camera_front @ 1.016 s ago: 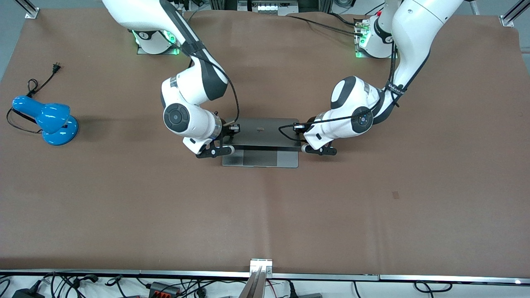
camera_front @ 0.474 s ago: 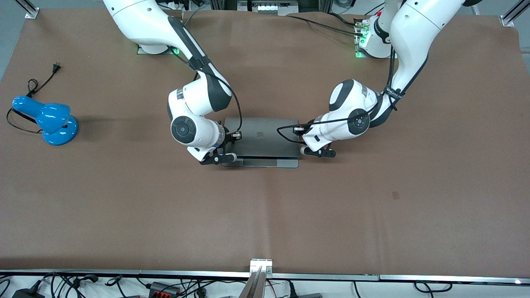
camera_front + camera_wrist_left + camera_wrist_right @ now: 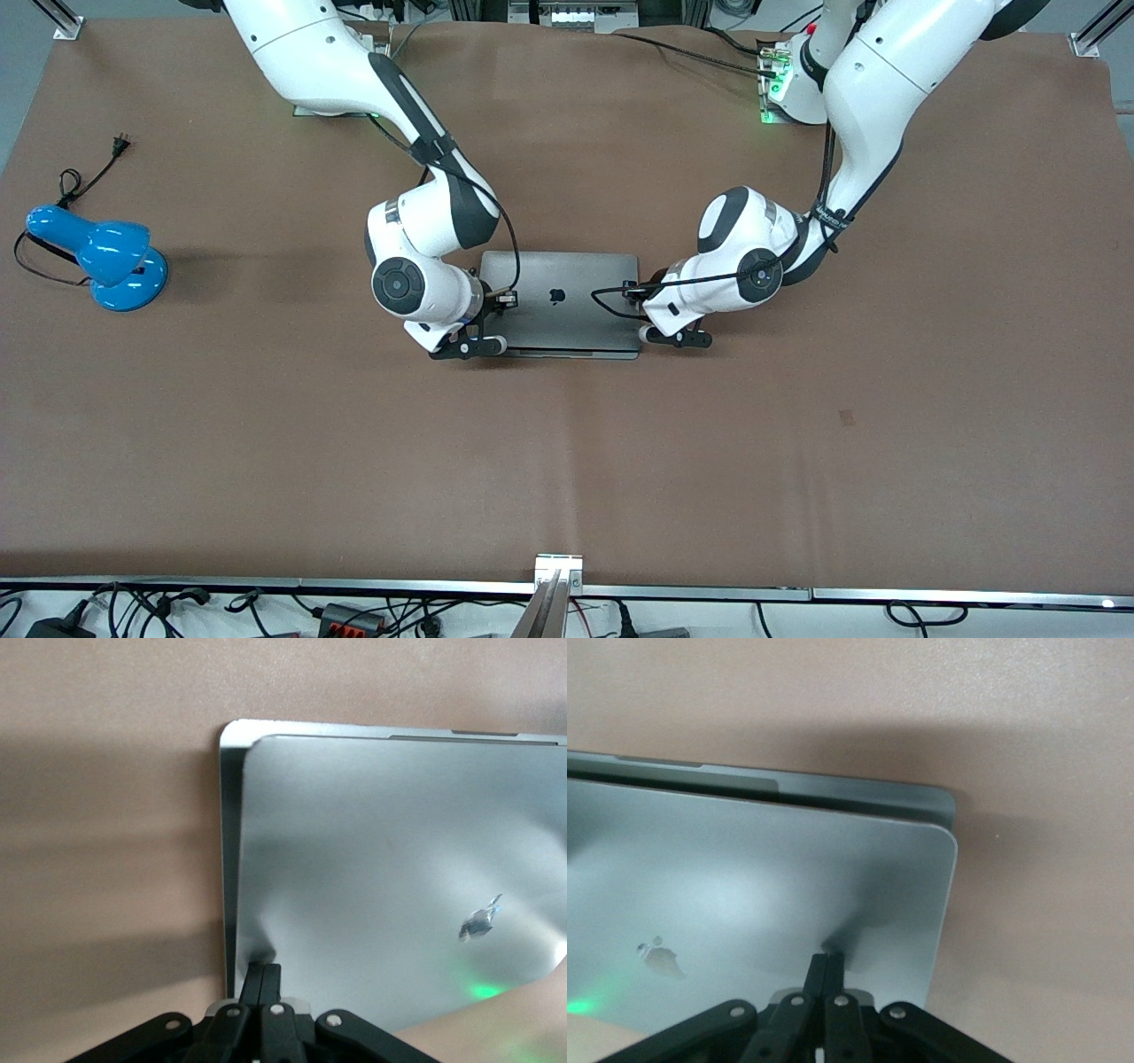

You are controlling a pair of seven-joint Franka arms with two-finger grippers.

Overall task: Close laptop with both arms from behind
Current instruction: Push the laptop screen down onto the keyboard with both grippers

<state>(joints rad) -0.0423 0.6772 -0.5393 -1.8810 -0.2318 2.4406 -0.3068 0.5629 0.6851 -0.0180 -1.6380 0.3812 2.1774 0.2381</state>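
laptop (image 3: pixel 561 302) sits mid-table on the brown mat (image 3: pixel 567 443), roughly midway between the two arm bases; lid is nearly down — only a thin strip of the base shows along the edge nearest the front camera; black apple logo (image 3: pixel 557 296) on the lid faces up, also visible in both wrist views (image 3: pixel 479 925) (image 3: pixel 659 957)

left wrist view: lid (image 3: pixel 390 877) sits slightly offset over the base, a narrow rim of the base showing along one side and at the corner; right wrist view shows the same — lid (image 3: pixel 762 895) just above the base with a dark gap between them, so not fully shut

left gripper (image 3: pixel 675 337) is at the laptop's edge toward the left arm's end of the table, low down at the lid's corner; fingers (image 3: pixel 262 983) pressed together, tips touching the lid surface, gripping nothing

right gripper (image 3: pixel 467 346) mirrors it at the edge toward the right arm's end; fingers (image 3: pixel 824 979) likewise clenched together, tips resting on the lid near its corner, gripping nothing

both arms reach down from their bases with wrists bent low over the lid

blue desk lamp (image 3: pixel 99 255) with a black cord (image 3: pixel 81 182) lies well apart, toward the right arm's end of the table; small dark mark (image 3: pixel 848 416) on the mat, nearer the front camera, toward the left arm's end
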